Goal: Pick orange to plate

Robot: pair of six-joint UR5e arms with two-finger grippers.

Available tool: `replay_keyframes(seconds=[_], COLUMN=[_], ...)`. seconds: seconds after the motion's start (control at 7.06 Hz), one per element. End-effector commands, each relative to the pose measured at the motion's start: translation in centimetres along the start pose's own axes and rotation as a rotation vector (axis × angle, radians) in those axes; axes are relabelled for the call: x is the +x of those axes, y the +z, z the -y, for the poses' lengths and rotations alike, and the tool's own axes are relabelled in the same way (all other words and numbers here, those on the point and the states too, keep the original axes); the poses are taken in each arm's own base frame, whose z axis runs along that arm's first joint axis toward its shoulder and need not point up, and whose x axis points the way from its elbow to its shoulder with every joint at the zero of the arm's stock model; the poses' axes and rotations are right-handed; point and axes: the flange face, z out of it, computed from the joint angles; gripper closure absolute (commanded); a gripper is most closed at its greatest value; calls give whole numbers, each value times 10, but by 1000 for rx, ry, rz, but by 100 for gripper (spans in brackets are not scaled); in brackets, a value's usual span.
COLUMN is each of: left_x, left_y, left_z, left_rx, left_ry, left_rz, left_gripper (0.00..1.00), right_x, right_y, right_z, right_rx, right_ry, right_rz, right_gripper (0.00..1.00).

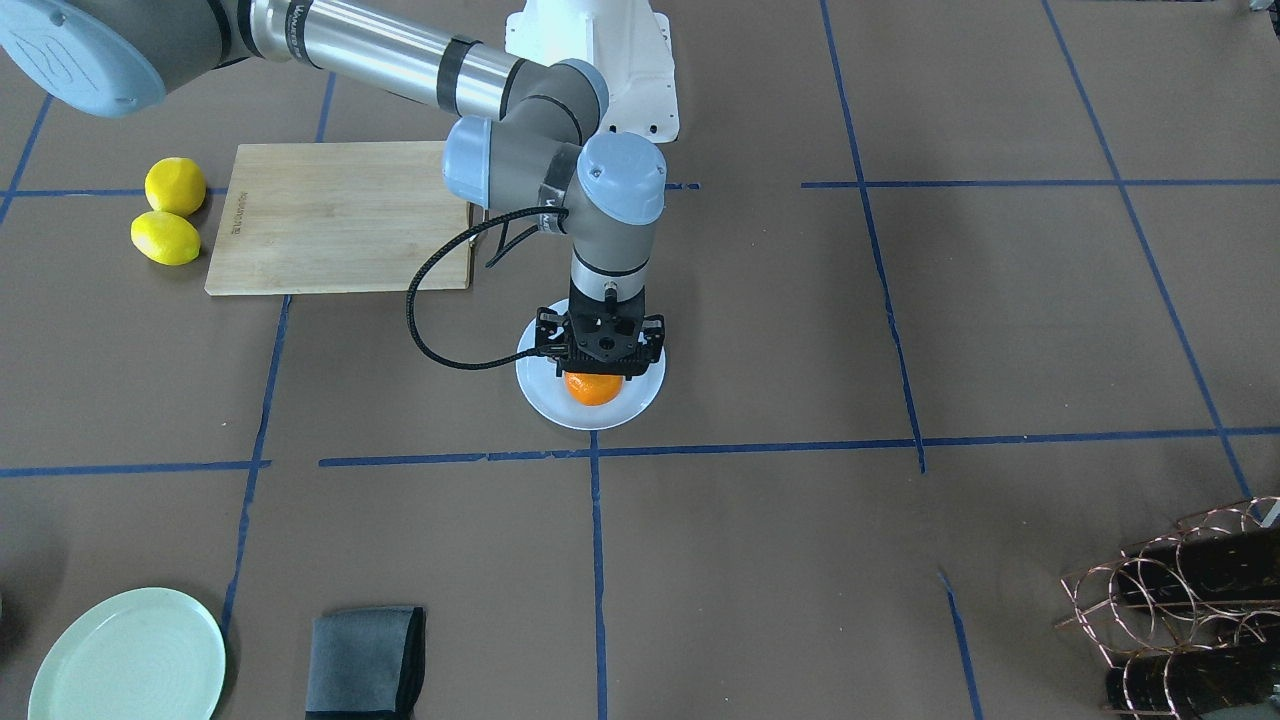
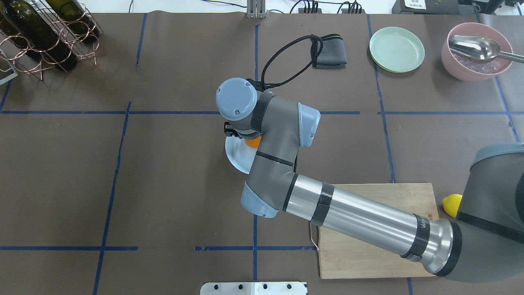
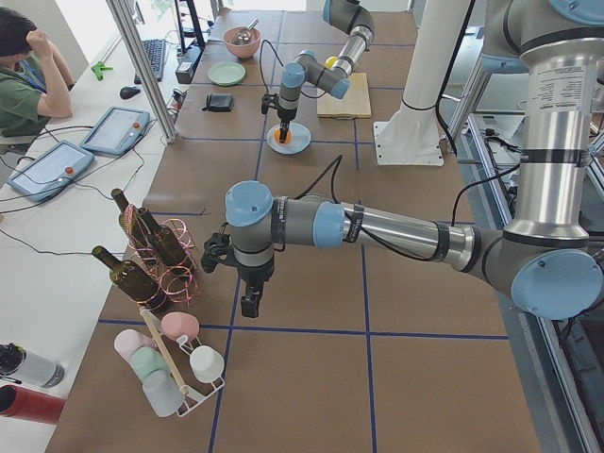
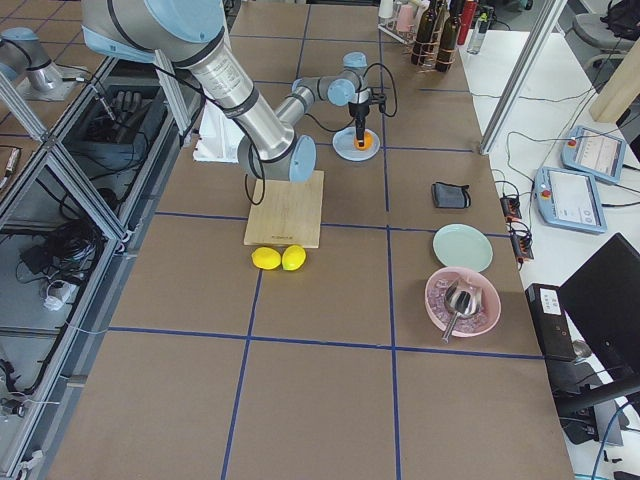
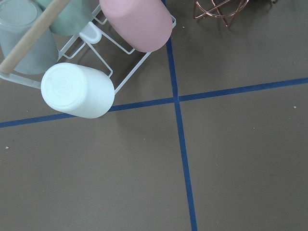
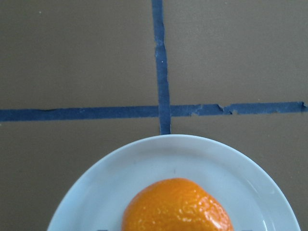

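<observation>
Right gripper is held pointing straight down over the orange, its black body just above the fruit. Its fingers are spread, not pinching the fruit. The orange is seen on the pale plate, slightly toward the side away from the robot. It looks round; no long axis or facing can be made out. Left gripper is hung over the table near a cup rack, its opening unreadable.
</observation>
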Motion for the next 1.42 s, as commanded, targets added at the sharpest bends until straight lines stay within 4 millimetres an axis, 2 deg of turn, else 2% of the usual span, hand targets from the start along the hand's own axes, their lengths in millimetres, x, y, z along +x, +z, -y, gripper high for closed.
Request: replay_keyframes(seconds=[0.0, 0.14, 0.28, 0.57, 0.71, 0.85, 0.99, 1.13, 1.28], left_x=[-1, -1, -2, -14, -15, -19, -20, -26, -23], left_y=[2, 1, 4, 28, 39, 43, 42, 50, 44], left_z=[0, -1, -6, -41, -68, -82, -81, -85, -78], left_rx=[-3, -1, -5, -47, -52, -52, -51, -66, -57], left_ry=[0, 2, 4, 153, 139, 131, 126, 111, 115], left_rz=[-1, 0, -2, -80, -140, -144, -142, -147, -140], left_gripper=[0, 0, 0, 0, 0, 0, 0, 0, 0], right_x=[14, 42, 95, 208, 272, 332, 393, 460, 539], right_y=[-40, -66, -84, -102, -105, -110, -114, -116, -115], right_z=[27, 51, 70, 125, 140, 152, 167, 180, 186], right_rx=[-7, -9, -7, -34, -39, -44, -58, -74, -87], right_ry=[13, -1, -49, -132, -207, -262, -284, -311, -369], right_rz=[64, 105, 144, 173, 178, 183, 189, 162, 114], right_gripper=[0, 0, 0, 0, 0, 0, 0, 0, 0])
